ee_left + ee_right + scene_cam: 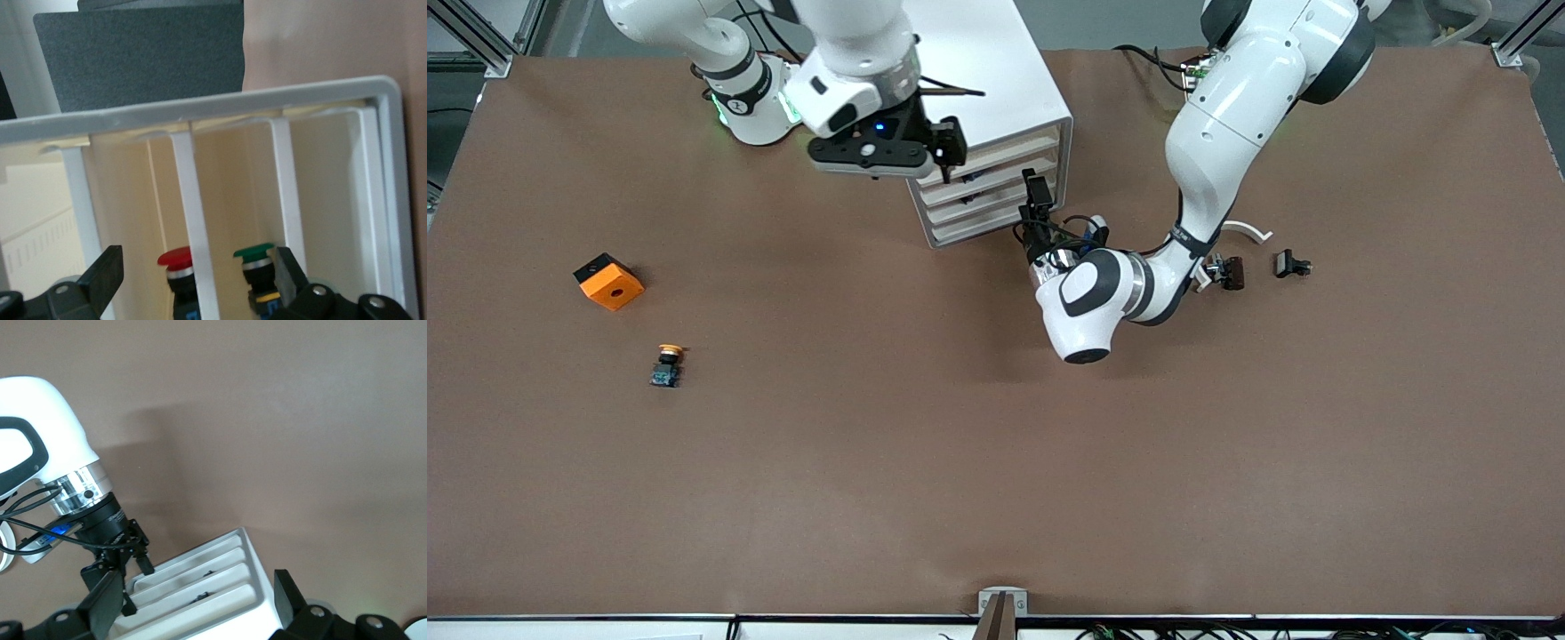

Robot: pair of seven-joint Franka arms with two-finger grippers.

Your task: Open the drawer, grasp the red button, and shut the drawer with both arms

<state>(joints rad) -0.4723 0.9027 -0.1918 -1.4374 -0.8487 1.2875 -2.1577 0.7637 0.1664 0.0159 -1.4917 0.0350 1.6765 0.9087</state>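
The white drawer cabinet (996, 98) stands near the robots' bases. In the left wrist view, the red-capped button (177, 260) sits inside the cabinet (200, 110), partly hidden by a white bar. A green-capped button (257, 257) sits beside it. My left gripper (1037, 191) is open at the cabinet's front, and the left wrist view shows it (198, 273) spanning both buttons without touching them. My right gripper (950, 147) is open and empty over the cabinet's front top edge. The right wrist view shows it (197, 597) above the cabinet (220, 587).
An orange cube with a hole (609, 282) and a yellow-orange-capped button (667, 364) lie toward the right arm's end. Small dark parts (1232, 271) (1291, 264) and a white curved piece (1249, 231) lie beside the left arm.
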